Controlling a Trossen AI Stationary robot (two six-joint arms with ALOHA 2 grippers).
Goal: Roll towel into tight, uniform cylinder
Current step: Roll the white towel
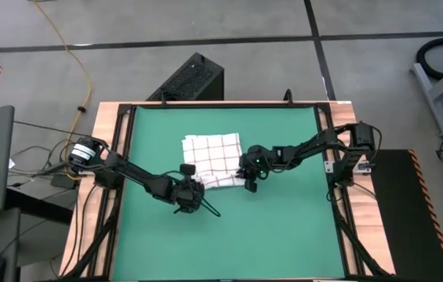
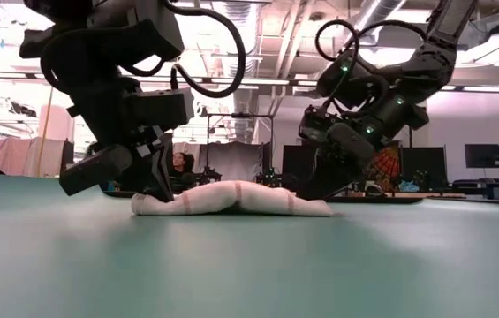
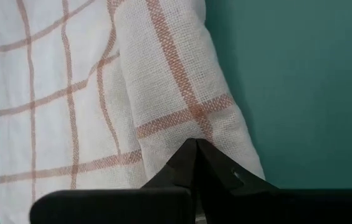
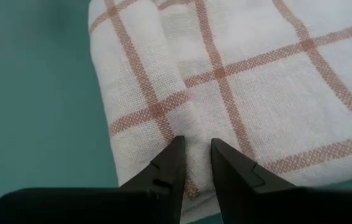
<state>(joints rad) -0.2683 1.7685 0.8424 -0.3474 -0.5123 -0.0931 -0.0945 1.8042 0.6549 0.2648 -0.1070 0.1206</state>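
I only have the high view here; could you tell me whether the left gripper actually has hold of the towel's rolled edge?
Observer: The left wrist view shows the left gripper shut, its tips pressed on the rolled edge of the towel; I cannot tell whether any cloth is pinched.
Operator: Thank you. And how does the right one stand, please?
Observer: The right gripper is slightly open, its fingers astride a fold at the towel's rolled edge.
Operator: Is the roll even along its length?
Observer: From the low view, no: the roll lies low on the green mat, thicker in the middle and thinner toward the ends.
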